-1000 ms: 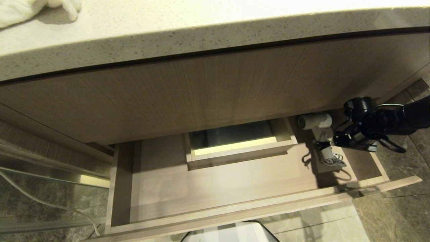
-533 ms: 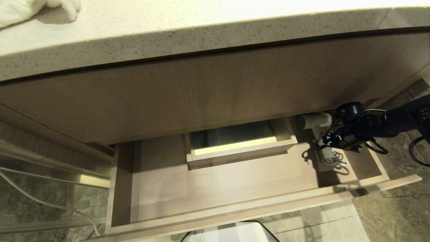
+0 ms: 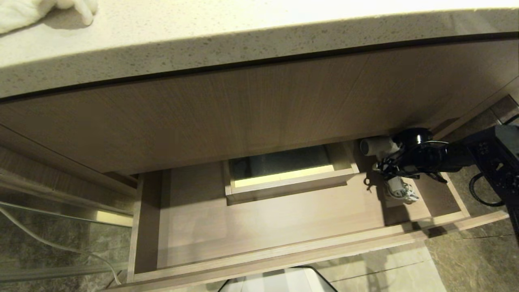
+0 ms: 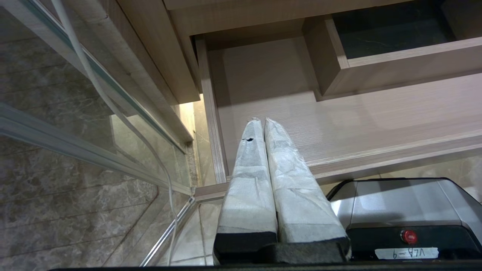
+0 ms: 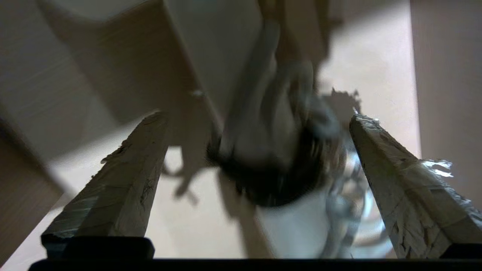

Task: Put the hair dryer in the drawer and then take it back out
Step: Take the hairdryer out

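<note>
Currently the small white hair dryer with its strap-bound coiled cord (image 3: 390,172) lies at the right rear of the wide grey-brown wood-grain drawer (image 3: 284,247), so the retrieval step appears to be in hand. The right gripper (image 3: 383,169) sits over the dryer's handle with its tape-wrapped fingers (image 5: 124,180) spread wide on either side, clamping nothing. The next move calls for closing on the handle, then lifting clear. The left gripper (image 4: 263,121) is parked near the drawer's left front, fingers together.
</note>
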You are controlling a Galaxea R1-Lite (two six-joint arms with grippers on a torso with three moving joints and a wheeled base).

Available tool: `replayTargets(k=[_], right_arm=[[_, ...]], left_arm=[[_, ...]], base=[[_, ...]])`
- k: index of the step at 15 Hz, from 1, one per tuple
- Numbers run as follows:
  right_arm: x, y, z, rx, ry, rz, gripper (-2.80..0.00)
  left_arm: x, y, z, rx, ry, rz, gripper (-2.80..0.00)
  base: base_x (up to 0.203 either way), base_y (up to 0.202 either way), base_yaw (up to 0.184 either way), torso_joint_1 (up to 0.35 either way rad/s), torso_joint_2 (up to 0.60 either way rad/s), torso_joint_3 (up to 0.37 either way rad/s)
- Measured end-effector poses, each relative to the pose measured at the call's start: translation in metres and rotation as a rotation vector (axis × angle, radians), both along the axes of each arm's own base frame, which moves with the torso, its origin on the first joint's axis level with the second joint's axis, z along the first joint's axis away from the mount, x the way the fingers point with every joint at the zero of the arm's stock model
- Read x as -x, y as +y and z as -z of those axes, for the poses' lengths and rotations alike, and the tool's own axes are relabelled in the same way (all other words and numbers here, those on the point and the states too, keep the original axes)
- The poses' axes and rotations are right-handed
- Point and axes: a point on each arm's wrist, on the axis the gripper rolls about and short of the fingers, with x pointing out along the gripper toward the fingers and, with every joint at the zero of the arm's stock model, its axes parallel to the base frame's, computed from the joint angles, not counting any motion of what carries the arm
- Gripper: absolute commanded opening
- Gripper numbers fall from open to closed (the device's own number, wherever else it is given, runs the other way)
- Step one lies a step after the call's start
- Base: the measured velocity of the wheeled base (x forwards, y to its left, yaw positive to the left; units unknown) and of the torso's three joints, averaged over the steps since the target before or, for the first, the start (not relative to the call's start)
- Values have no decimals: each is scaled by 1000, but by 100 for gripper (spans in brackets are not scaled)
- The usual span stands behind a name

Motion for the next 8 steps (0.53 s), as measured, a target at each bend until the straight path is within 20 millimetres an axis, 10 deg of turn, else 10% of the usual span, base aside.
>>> replayTargets(k=[6,7,8], right_arm=[[-10,-9,23,48,-24,-25,0],[-10,-10,26,51,-20,-26,-280],[-12,-11,27,62,-34,-29,-280]], left_arm=[[0,0,0,0,-1,1,-280],[0,0,0,0,-1,0,-280],[0,0,0,0,-1,0,-280]], base=[[0,0,0,0,0,0],[0,0,0,0,0,0],[0,0,0,0,0,0]])
